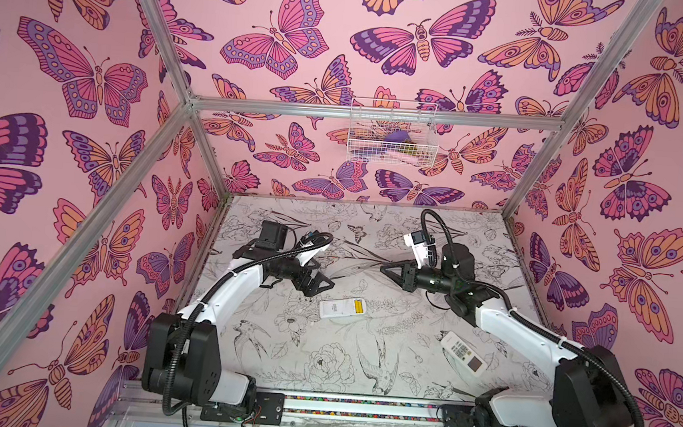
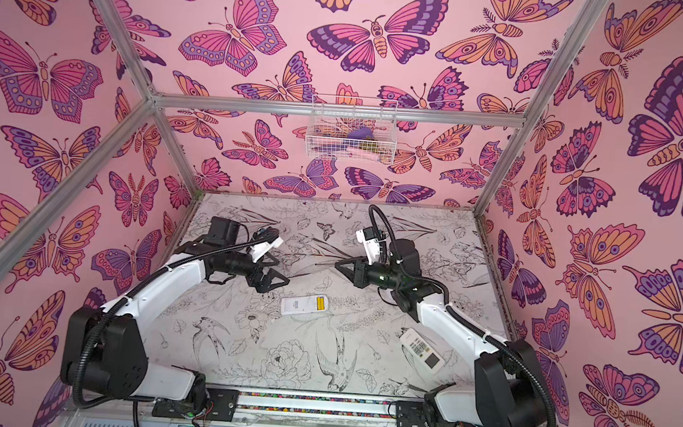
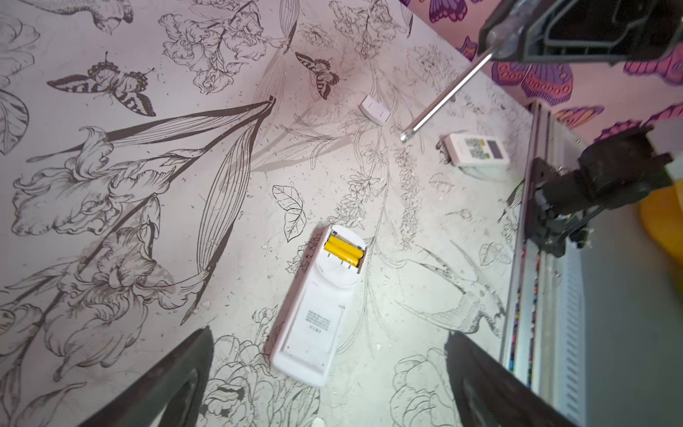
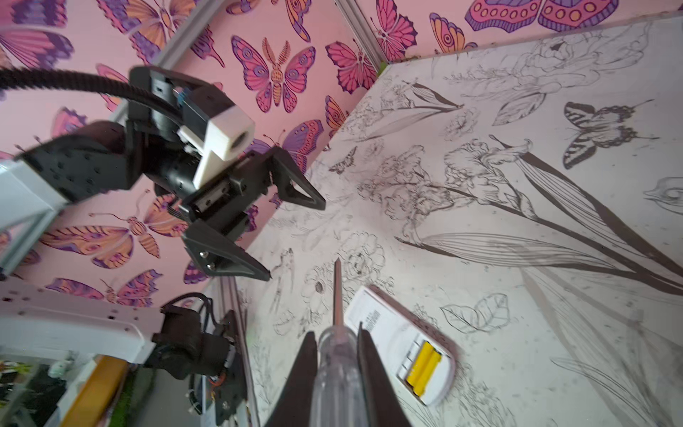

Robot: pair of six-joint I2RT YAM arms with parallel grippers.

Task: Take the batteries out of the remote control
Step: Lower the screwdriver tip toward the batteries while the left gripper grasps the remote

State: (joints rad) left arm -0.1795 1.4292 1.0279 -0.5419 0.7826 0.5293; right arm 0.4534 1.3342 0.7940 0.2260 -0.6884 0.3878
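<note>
- Batteries (image 3: 343,251): two yellow cells side by side in the uncovered bay at one end of the remote control (image 3: 314,307), which lies face down in the middle of the counter (image 1: 262,354); none out yet.
- Left jaws: spread wide, empty, raised over the counter; in the left wrist view framing the remote's plain end, with the cells at the other end and well clear of both tips.
- Right jaws: closed on the clear handle of the screwdriver (image 4: 334,355), held in the air; shaft running past the remote's plain end, cells off to one side and apart from the tip.
- Step in hand, by the look of it: freeing the first cell.
- Best done by lowering the tip into the gap at a cell's end and levering up gently, without stabbing at the casing.
- Worth pinning the plain end with the left jaws first, against skating on the smooth counter.
- Then pinch the lifted cell across its width and set it down away from the white cover (image 3: 375,108) and the second remote (image 3: 476,148).
</note>
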